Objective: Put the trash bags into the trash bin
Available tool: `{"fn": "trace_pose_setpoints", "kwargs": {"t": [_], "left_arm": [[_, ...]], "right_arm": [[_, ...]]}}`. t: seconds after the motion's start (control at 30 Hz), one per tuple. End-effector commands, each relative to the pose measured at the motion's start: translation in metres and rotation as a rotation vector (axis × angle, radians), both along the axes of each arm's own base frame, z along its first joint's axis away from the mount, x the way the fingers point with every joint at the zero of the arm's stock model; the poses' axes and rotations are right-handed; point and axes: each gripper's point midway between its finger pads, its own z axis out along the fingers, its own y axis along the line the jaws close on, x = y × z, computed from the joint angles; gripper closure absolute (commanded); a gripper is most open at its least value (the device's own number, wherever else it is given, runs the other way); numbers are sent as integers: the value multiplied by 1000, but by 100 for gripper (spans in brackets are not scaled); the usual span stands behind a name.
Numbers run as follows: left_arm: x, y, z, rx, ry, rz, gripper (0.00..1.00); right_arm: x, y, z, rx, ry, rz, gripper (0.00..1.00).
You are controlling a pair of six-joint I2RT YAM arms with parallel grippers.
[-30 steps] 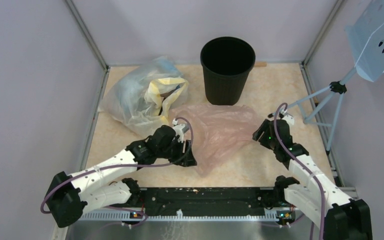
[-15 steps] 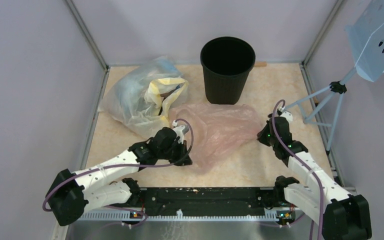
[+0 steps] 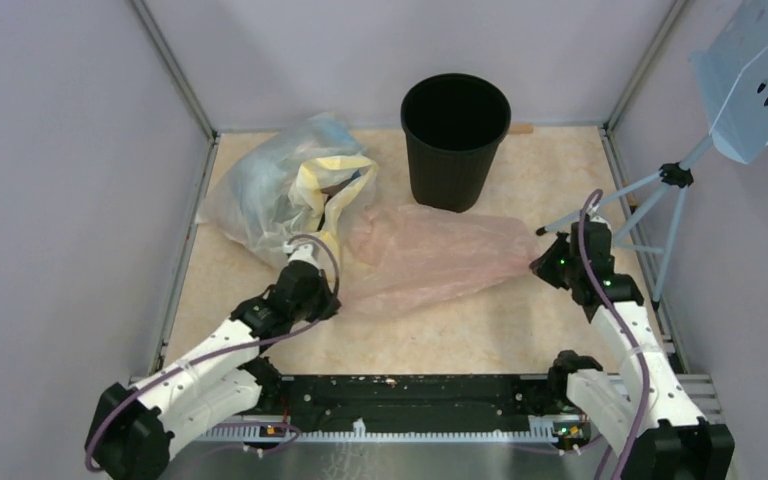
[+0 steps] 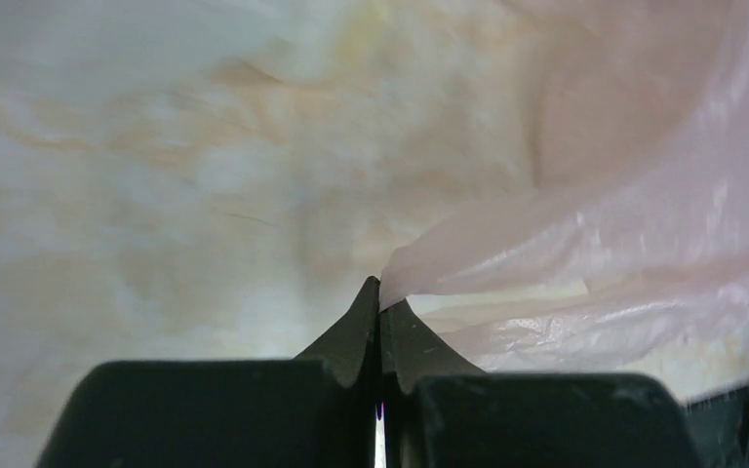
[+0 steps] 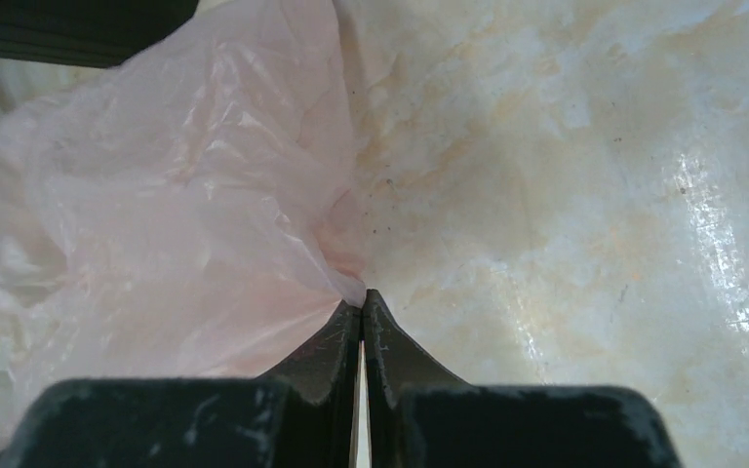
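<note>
Pulled apart, left hand [image 4: 378, 294] and right hand [image 5: 361, 302] pinch the trash bag [image 3: 430, 260].

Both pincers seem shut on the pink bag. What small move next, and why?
Probably lift both arms together. The left pincer and right pincer each pinch an end of the thin see-through pale pink plastic film bag, which is stretched between them, below the rim of the round black ribbed plastic wastebasket behind it.

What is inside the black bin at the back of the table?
Only the dark inner wall of the bin shows; nothing sticks out. Its bottom is lost in shadow. The pink bag lies outside, in front of it.
</note>
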Motion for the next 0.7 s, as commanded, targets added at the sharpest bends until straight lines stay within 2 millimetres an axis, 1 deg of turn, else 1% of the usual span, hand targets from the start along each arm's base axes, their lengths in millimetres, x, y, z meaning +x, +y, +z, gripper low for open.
{"fn": "trace_pose_setpoints", "kwargs": {"t": [0.0, 0.07, 0.13, 0.3, 0.4, 0.5, 0.57, 0.67], "left_arm": [[34, 49, 6, -5, -95, 243, 100], [43, 61, 16, 1, -145, 294, 100], [49, 67, 29, 3, -198, 319, 100], [66, 73, 56, 33, -286, 342, 100], [80, 70, 76, 58, -319, 332, 100], [95, 70, 99, 80, -352, 343, 100], [102, 72, 115, 92, -378, 360, 100], [105, 76, 138, 90, -420, 381, 100]], "right_arm": [[-2, 5, 39, 147, -63, 38, 100], [-4, 8, 45, 210, -66, 51, 100], [-8, 16, 50, 255, -66, 91, 100], [-17, 35, 62, 331, -59, 182, 100], [-25, 44, 67, 358, -79, 245, 100], [-32, 47, 63, 366, -111, 260, 100], [-33, 45, 61, 347, -127, 255, 100], [-35, 44, 64, 321, -141, 269, 100]]}}
